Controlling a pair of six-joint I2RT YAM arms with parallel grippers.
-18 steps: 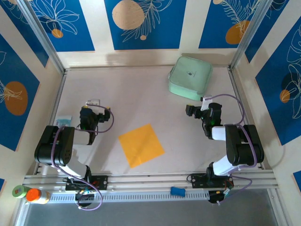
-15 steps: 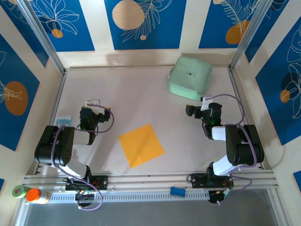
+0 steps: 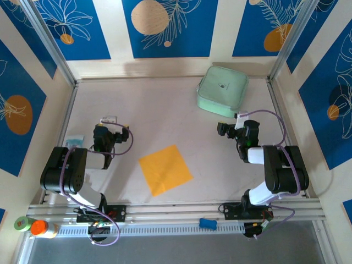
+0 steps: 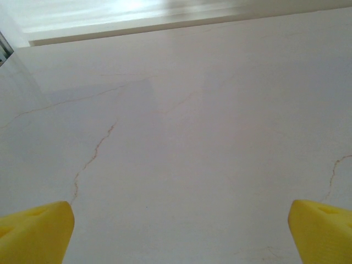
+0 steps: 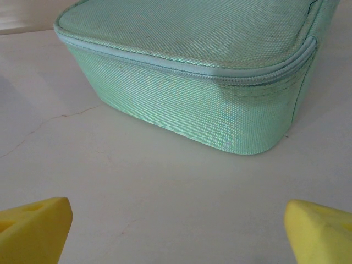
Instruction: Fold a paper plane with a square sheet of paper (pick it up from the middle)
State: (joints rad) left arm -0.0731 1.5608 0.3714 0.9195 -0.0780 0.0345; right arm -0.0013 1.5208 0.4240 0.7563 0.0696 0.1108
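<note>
One square sheet of paper point(image 3: 165, 169) is lying flat on the bench point(image 3: 165, 110), turned corner-on near the middle of the near edge, between the two arms and touching neither. Both hands are gaping wide and gripping nothing: the left hand point(image 4: 179, 231) is hovering over bare bench by the left edge, and the right hand point(image 5: 176, 228) is facing the one mint-green case point(image 5: 192, 71) sitting in the far right corner. One small packet is lying near the left edge.
</note>
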